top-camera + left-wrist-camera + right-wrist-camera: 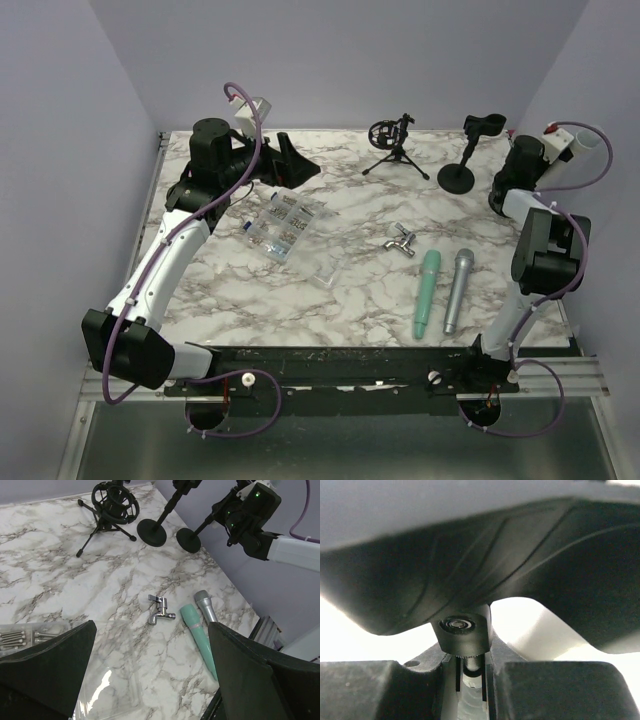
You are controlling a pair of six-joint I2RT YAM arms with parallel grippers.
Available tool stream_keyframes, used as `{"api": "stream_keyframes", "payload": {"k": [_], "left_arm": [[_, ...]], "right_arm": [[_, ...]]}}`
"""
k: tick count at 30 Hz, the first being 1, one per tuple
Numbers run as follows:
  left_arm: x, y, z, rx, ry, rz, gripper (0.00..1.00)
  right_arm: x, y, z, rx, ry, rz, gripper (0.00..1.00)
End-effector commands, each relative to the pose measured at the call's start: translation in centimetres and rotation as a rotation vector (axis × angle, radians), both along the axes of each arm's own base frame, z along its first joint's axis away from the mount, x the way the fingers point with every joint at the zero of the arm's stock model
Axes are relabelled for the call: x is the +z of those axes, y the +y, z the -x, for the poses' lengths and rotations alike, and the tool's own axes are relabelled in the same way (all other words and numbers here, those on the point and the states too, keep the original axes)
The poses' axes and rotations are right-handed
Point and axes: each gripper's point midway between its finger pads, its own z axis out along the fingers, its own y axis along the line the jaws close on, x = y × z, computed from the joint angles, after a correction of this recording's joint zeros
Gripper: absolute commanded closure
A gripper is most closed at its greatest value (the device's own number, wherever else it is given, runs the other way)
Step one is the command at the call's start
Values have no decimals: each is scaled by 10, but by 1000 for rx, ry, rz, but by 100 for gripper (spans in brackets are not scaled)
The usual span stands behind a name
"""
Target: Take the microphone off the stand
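marble tabletop (350, 210) carried the grey microphone (458, 290), lying flat at lower right beside a teal microphone (428, 293) (well apart from the stand (458, 178)). right gripper (470, 680) pinched a knurled post (465, 656) on the stand at upper right; left gripper (292, 160) was spread wide.

Resembles a robotics lab bench: marble-print tabletop (370, 300) boxed by plain lilac walls (350, 60), metal mounting rail (340, 358) along near edge.

Marble table (370, 310): green microphone (428, 292), grey microphone (459, 290), tap (401, 241), screw box (285, 225), tripod (395, 150), round-base stand (460, 172)
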Motion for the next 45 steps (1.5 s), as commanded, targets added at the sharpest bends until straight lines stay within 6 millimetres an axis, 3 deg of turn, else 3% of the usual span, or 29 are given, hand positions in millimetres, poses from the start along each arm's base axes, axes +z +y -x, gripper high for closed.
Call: {"api": "stream_keyframes", "payload": {"k": [1,6,16,17,20,25,33,36,41,45], "left_arm": [[9,0,6,-23,-23,26,1],[11,0,7,-22,-28,31,1],[9,-1,6,-24,-20,35,1],[10,-1,6,-24,-23,35,2],[10,-1,7,-25,-24,37,1],[11,0,7,-22,-29,34,1],[10,1,6,-13,-32,23,1],[9,1,5,-13,-29,22,1],[7,2,3,-11,-25,21,1],[5,0,3,-19,-15,26,2]], "right_arm": [[-17,24,16,82,19,-92,99],[-24,49,29,143,52,-111,99],[-22,140,35,373,75,-79,99],[-20,163,31,433,81,-57,99],[-18,203,24,542,105,2,99],[-20,241,3,663,116,-14,99],[-16,308,-11,803,113,-13,99],[-18,318,-12,784,133,-5,98],[-18,319,-5,743,131,-25,84],[-7,319,-1,745,123,-36,74]]}}
